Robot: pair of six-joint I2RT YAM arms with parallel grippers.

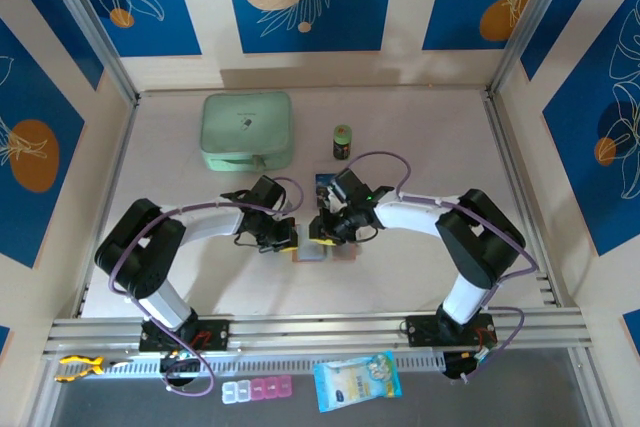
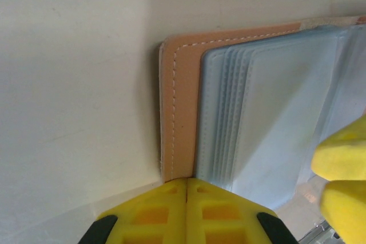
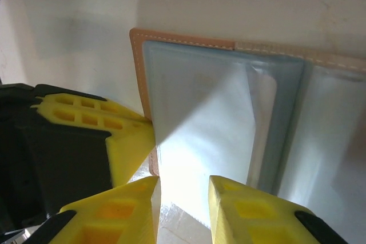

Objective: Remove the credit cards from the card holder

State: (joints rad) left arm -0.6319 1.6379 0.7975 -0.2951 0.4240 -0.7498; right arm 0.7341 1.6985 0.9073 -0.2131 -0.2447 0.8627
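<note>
Salmon holder (image 2: 180, 112) lies open on the table (image 1: 430, 147) between the arms, left gripper (image 2: 187, 187) with fingers together at its cover edge, apparently steadying it, right gripper (image 3: 183, 187) with fingers apart astride a clear sleeve (image 3: 200, 135), likely to draw out its contents.

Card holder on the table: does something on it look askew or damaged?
No damage shows. The card holder lies open, and one clear sleeve stands lifted from the others, just in front of the right end effector.

The pale table (image 1: 430, 147) bears a mint-green zip case (image 1: 247, 132), a small jar (image 1: 342, 141) and the open card holder (image 1: 312, 255).
</note>
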